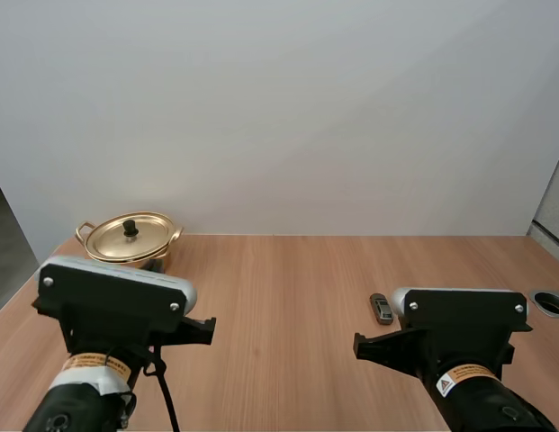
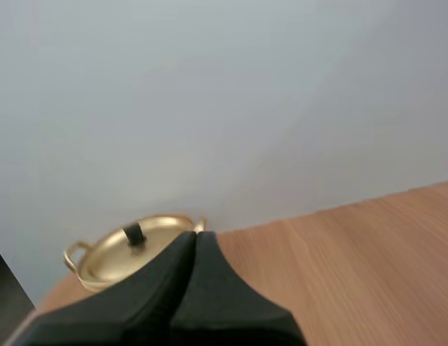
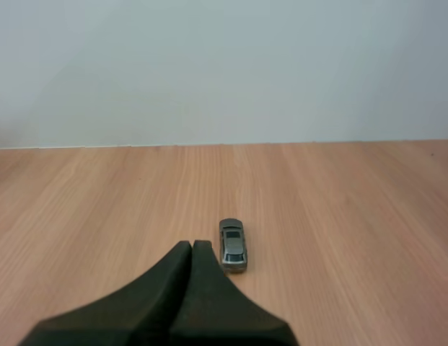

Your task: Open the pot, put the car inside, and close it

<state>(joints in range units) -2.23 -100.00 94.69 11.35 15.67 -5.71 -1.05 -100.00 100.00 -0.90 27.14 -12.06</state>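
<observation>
Pot (image 1: 128, 241) sits lidded at the far left of the table (image 1: 288, 279); light, slick metal, I reckon, so the black knob (image 1: 130, 227) is my hold. Car (image 3: 232, 245), tiny and hard, lies just ahead of my right gripper (image 3: 192, 249); I'd pinch its sides. Left gripper (image 2: 195, 239) faces the pot. Both closed, empty.

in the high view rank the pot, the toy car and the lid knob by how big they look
1. pot, lid on, clearly largest
2. car, small
3. lid knob, looks slightly smaller than the car, but the car lies nearer the camera, so that gap is unsure
</observation>
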